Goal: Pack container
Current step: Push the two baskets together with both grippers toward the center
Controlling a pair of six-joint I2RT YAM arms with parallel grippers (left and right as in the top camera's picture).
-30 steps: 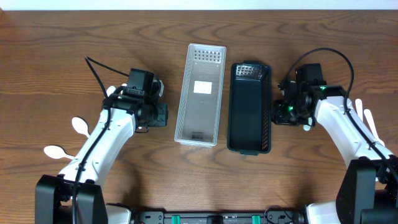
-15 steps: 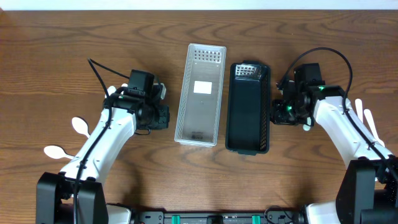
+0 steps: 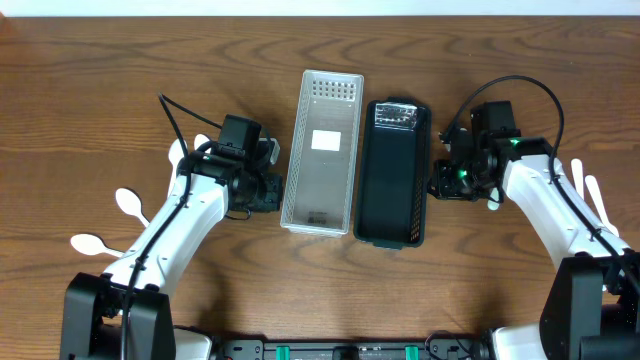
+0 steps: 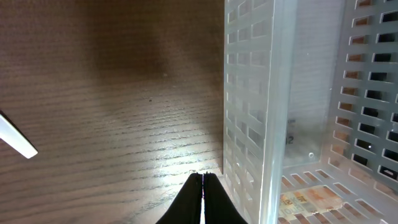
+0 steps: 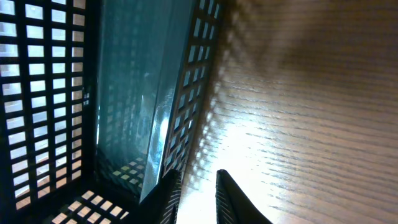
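— Where's your left gripper (image 4: 203, 182)?
— Fingers together, empty, just left of the white container (image 3: 322, 150).
— And the black container (image 3: 392, 175)?
— Just right of the white one. Your right gripper (image 5: 198, 186), slightly parted, sits beyond it.

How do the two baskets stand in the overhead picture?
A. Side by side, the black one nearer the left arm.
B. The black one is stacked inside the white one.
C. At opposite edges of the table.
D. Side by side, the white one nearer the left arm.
D: the white basket stands right beside the black basket at mid-table, and the left gripper is at the white one's outer wall.
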